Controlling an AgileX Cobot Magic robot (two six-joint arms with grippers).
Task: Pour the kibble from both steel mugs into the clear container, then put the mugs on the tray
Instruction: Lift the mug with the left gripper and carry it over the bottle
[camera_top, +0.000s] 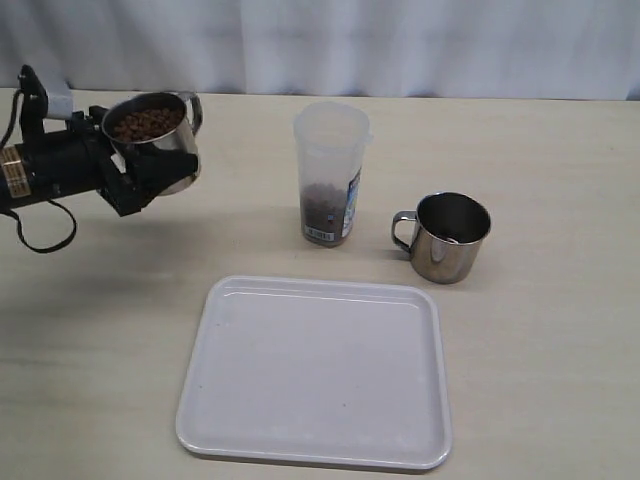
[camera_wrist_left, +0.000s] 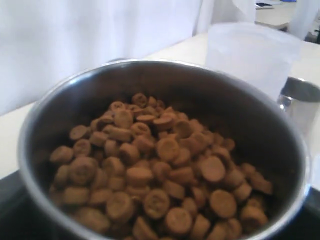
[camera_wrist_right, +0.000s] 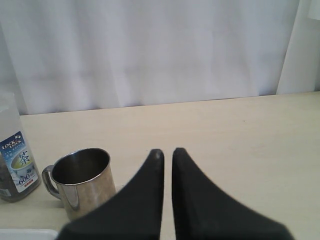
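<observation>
My left gripper (camera_top: 148, 172) is shut on a steel mug (camera_top: 155, 140) and holds it upright above the table at the far left. This mug (camera_wrist_left: 165, 67) is full of brown kibble (camera_wrist_left: 155, 170). The clear container (camera_top: 331, 170) stands in the middle of the table, its lowest part filled with kibble (camera_top: 322, 207). A second steel mug (camera_top: 450, 238) stands to its right, handle toward the container, and no kibble shows inside this mug (camera_wrist_right: 82, 180). The white tray (camera_top: 318, 372) lies in front, with nothing on it. My right gripper (camera_wrist_right: 166, 152) is shut on nothing, well away from that mug.
A pale curtain hangs behind the table's far edge. A black cable (camera_top: 45, 235) loops below the left arm. In the left wrist view the clear container (camera_wrist_left: 250, 55) and the other mug's rim (camera_wrist_left: 300, 90) show beyond the held mug.
</observation>
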